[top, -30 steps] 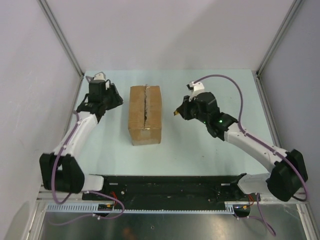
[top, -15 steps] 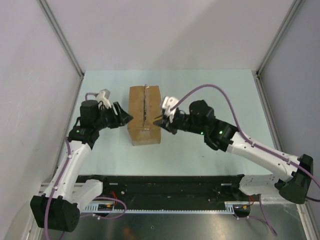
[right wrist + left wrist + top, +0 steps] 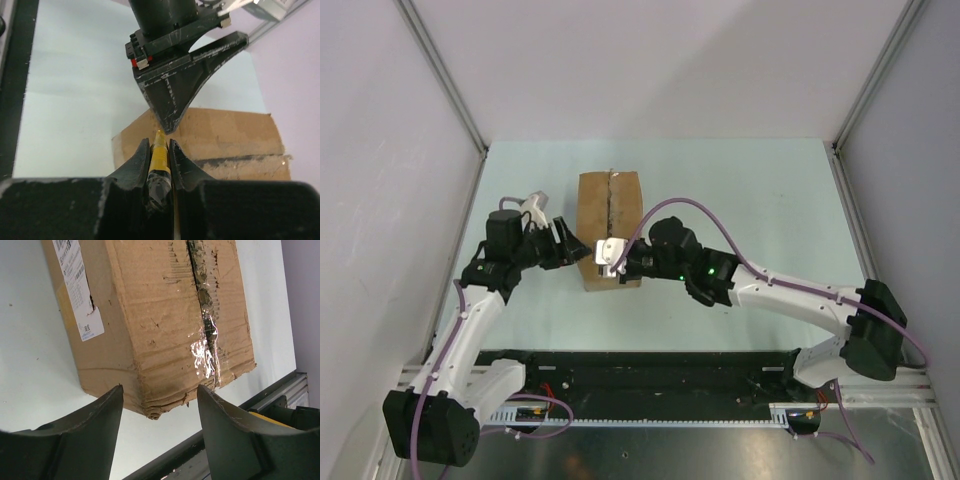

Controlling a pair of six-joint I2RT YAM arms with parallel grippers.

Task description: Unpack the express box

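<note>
Lying on the pale green table [image 3: 750, 200] is the box [image 3: 610, 205], out near the middle, with its long side pointing away from the arms. Its top flaps are shut and meet at a rough seam [image 3: 202, 305] down the middle. The left gripper [image 3: 572, 248] is at the box's near left corner with its fingers spread wide. In the left wrist view that corner sits between them. I cannot tell if they touch the cardboard. The right gripper [image 3: 618, 270] is at the near end of the box, just beside the left one. It is pinching a yellow knife [image 3: 159, 152], and the tip points at the box. A white label [image 3: 77, 290] is stuck on the box's left side.
</note>
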